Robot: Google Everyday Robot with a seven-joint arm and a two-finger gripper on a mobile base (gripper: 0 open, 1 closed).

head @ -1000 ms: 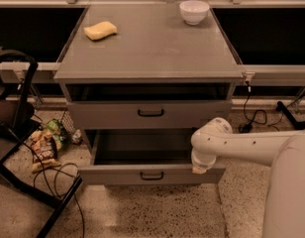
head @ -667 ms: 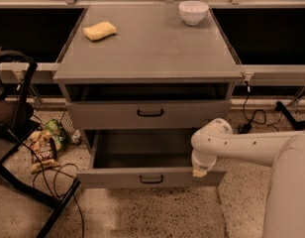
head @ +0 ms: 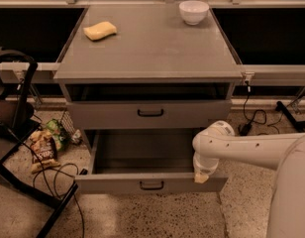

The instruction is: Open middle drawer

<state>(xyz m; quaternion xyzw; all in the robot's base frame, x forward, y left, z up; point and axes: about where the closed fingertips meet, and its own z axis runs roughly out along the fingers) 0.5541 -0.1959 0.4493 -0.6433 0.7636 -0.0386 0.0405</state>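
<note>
The middle drawer (head: 118, 184) is a wide grey drawer with a low front panel and a small black bar handle (head: 151, 185). It stands pulled well out of the grey cabinet, and its shallow grey inside (head: 142, 152) shows. My gripper (head: 202, 177) hangs from the white arm (head: 251, 150) coming in from the right. It points down onto the top edge of the drawer front, right of the handle. The taller-fronted drawer (head: 150, 114) above is nearly closed.
A yellow sponge (head: 100, 30) and a white bowl (head: 194, 11) sit on the cabinet top (head: 152, 48). Snack bags (head: 42, 147) and cables (head: 53, 177) lie on the floor at left beside a black frame (head: 19, 113). More cables (head: 254, 118) lie at right.
The middle drawer has slid further out toward the camera, and my gripper has moved with its front edge.
</note>
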